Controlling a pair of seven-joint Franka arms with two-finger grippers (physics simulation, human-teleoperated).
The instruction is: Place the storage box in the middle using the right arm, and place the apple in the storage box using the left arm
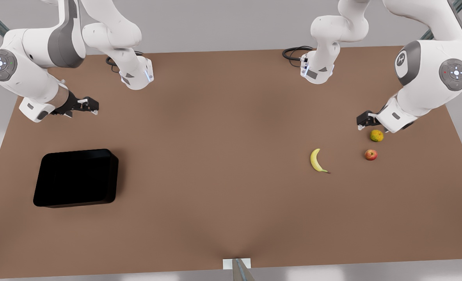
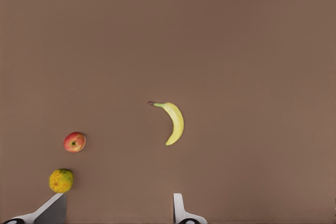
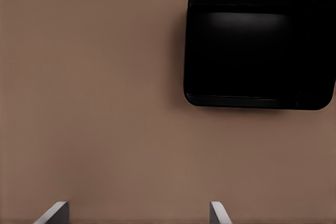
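The black storage box (image 1: 77, 177) rests on the brown table at the front view's left, with nothing in it; it also lies ahead in the right wrist view (image 3: 260, 45). My right gripper (image 1: 94, 106) hovers behind it, open, fingertips wide apart (image 3: 136, 212). The small red apple (image 1: 370, 155) sits on the table at the front view's right and appears in the left wrist view (image 2: 74, 142). My left gripper (image 1: 361, 121) hangs open a little behind it and above the table (image 2: 115, 208), holding nothing.
A yellow-green and orange round fruit (image 1: 376, 136) lies just behind the apple, right under the left gripper (image 2: 61, 180). A yellow banana (image 1: 316, 160) lies toward the middle from the apple (image 2: 175, 121). Bare brown table spreads between box and fruits.
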